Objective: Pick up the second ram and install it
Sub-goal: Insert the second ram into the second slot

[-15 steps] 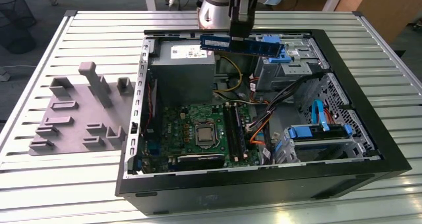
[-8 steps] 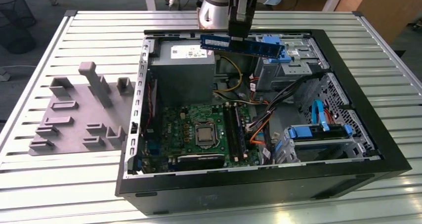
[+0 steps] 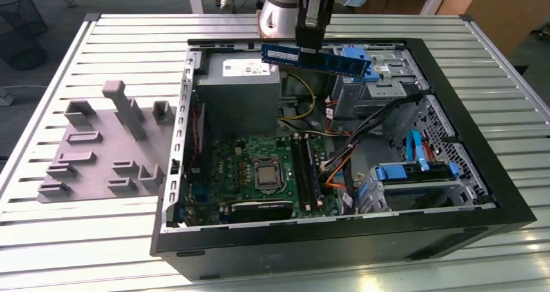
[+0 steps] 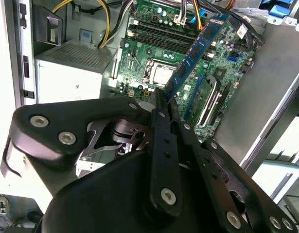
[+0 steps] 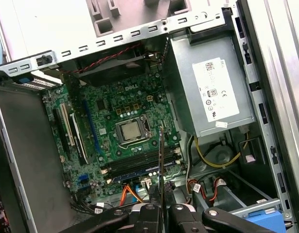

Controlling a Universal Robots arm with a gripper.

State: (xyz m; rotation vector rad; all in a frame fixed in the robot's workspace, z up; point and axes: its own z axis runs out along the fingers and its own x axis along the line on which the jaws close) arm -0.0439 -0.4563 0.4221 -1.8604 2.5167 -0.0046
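Clamping the second ram [image 3: 331, 61], the gripper [image 3: 308, 47] holds it well above the motherboard [image 3: 245, 153], long axis crosswise to its memory slots [image 3: 307, 169].

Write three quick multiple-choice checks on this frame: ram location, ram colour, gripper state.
1. The ram is:
A. seated in a slot
B. held above the case
C. lying on the case floor

2. The ram's colour is:
A. blue
B. green
C. red

3. The gripper is:
A. open, holding nothing
B. shut, holding nothing
C. shut on the ram

Answers:
1. B: in the exterior view the ram hangs in the air over the open case, not seated in anything.
2. A: it reads blue in the exterior view and the second wrist view.
3. C: in both wrist views the gripper clamps the ram.
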